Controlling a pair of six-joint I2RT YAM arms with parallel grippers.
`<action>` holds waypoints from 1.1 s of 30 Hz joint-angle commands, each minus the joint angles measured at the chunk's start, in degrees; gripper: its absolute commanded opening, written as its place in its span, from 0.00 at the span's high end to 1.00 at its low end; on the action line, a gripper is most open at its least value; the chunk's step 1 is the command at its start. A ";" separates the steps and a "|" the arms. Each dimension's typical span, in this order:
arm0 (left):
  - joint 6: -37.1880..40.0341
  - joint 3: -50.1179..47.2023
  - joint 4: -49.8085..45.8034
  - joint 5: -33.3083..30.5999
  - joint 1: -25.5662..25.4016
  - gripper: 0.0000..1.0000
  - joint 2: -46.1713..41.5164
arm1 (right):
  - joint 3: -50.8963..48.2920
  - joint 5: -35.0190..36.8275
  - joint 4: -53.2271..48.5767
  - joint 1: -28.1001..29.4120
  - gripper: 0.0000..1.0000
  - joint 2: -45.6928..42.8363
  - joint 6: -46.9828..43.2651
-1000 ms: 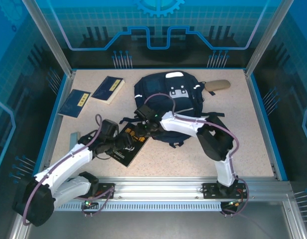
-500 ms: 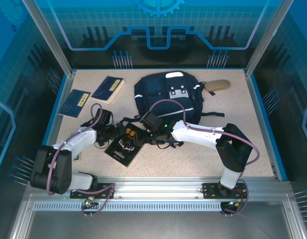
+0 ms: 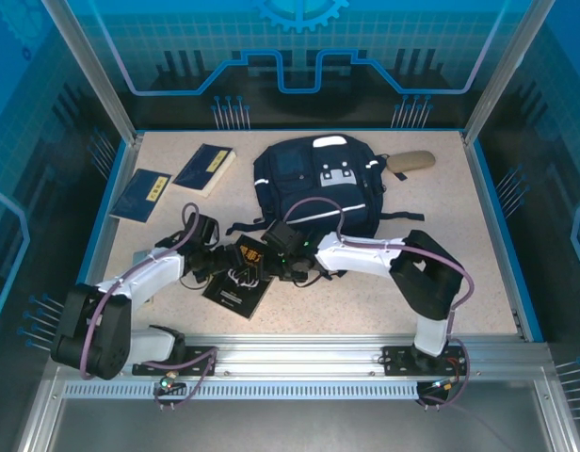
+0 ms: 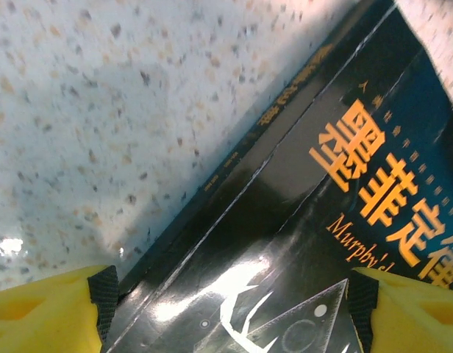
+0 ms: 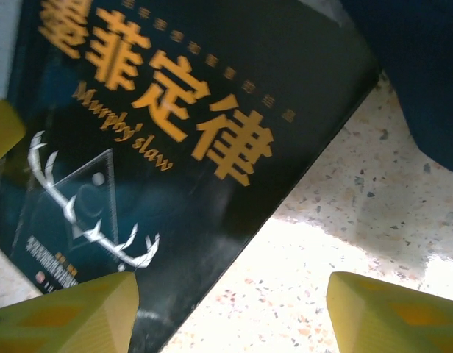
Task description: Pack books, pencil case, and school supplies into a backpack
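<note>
Black book (image 3: 235, 290) lies flat at centre frame; left gripper (image 4: 226, 305) and right gripper (image 5: 230, 312) both spread wide above it.

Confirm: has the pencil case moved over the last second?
No. The pencil case sits in the same spot, just right of the backpack, which has not shifted either.

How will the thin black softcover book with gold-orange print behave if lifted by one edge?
The thin black softcover book has a glossy, reflecting cover, so probably slippery. Being thin, it may sag. Lying flat, it will hardly roll.
</note>
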 commanded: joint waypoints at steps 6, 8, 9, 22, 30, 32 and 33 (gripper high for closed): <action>-2.45 -1.87 -3.59 0.50 -4.88 0.27 -1.09 | 3.37 0.08 -2.64 1.73 0.31 3.88 4.57; -3.31 -2.14 -3.23 0.54 -4.89 0.32 -1.14 | 4.23 0.18 -3.04 2.21 0.33 4.64 4.89; -3.69 -2.24 -3.00 0.54 -4.88 0.34 -1.01 | 4.90 0.25 -3.54 2.45 0.34 5.18 4.97; -4.23 -3.03 -1.15 1.34 -5.29 0.55 2.55 | 7.32 -3.58 -2.23 2.74 0.43 5.15 5.71; -4.51 -2.79 -2.75 -1.81 -6.04 0.62 3.27 | 5.68 -5.66 -0.19 1.75 0.52 0.25 7.04; -4.71 -2.77 -2.86 -1.96 -6.20 0.62 3.30 | 4.49 -6.80 1.51 1.36 0.55 -0.46 8.10; -4.70 -2.77 -2.82 -2.07 -6.19 0.62 3.26 | 4.11 -7.05 2.02 1.26 0.57 -0.63 8.40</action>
